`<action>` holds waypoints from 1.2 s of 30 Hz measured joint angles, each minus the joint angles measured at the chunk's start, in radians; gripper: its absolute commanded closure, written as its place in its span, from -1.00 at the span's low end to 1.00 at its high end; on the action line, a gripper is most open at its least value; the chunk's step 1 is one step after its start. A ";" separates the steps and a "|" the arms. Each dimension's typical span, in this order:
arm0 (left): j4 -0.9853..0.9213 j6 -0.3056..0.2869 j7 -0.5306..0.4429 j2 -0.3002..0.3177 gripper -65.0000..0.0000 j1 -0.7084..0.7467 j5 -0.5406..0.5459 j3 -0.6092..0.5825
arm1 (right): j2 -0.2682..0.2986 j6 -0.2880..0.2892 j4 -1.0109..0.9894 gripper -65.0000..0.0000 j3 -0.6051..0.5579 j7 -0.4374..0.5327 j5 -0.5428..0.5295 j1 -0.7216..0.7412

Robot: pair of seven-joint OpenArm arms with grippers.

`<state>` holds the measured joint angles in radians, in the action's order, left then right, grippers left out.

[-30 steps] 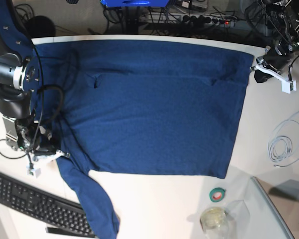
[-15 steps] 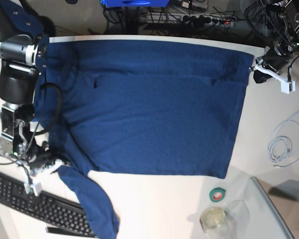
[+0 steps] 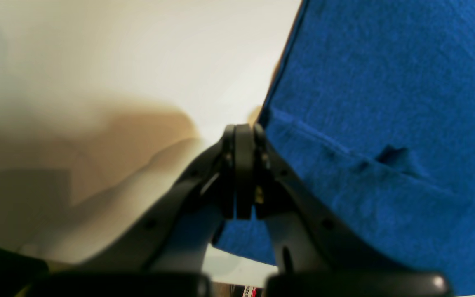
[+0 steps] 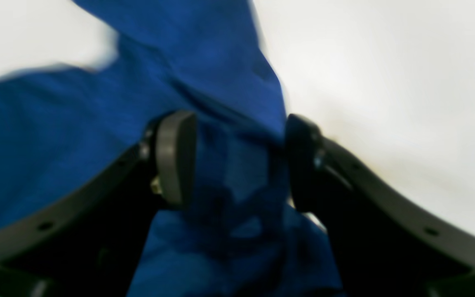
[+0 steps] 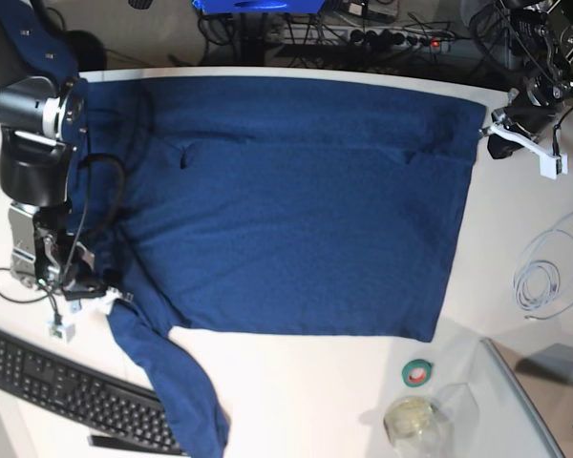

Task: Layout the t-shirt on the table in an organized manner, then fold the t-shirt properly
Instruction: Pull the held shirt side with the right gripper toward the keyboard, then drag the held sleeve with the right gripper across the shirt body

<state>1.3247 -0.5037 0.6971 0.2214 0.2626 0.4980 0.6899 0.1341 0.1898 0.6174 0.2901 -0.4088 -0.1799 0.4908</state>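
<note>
The navy t-shirt [image 5: 296,210] lies spread flat over the white table [image 5: 315,382], with one sleeve [image 5: 172,391] trailing toward the near edge at the left. My right gripper [image 5: 100,296] sits where that sleeve joins the body. In the right wrist view its pads [image 4: 175,156] stand apart with bunched fabric [image 4: 204,70] lying loose between them. My left gripper [image 5: 489,135] is at the shirt's far right corner. Its fingertips [image 3: 241,136] are pressed together right on the cloth's edge [image 3: 344,123].
A black keyboard [image 5: 67,391] lies at the near left, beside the sleeve. A green tape roll [image 5: 418,373] and a glass jar [image 5: 411,420] stand near the front. A coiled white cable [image 5: 540,281] lies on the right, and a grey tray corner [image 5: 544,382] sits at the lower right.
My right gripper has opened and let go of the sleeve, and it has drifted slightly back up the table. The left arm and the shirt's body have not moved.
</note>
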 measured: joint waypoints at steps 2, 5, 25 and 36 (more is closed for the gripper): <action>0.000 0.000 0.000 -0.002 1.00 0.000 0.000 0.000 | 0.006 -0.002 -0.072 0.18 0.000 0.063 0.000 0.022; 0.000 0.000 0.000 -0.002 1.00 0.001 0.000 0.000 | 0.006 0.001 -0.129 0.37 0.000 0.110 -0.003 0.042; 0.000 0.000 0.000 -0.002 1.00 0.000 0.000 0.000 | -0.054 0.091 0.290 1.00 -0.001 -0.136 0.002 -0.061; 0.000 0.000 0.000 -0.002 1.00 0.001 0.000 -0.002 | -0.074 0.159 0.426 1.00 0.000 -0.195 0.005 -0.071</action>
<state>1.3247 -0.5037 0.6968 0.2192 0.2634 0.4984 0.6884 0.0605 0.3492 1.0435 0.2897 -0.6033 -0.1753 0.4194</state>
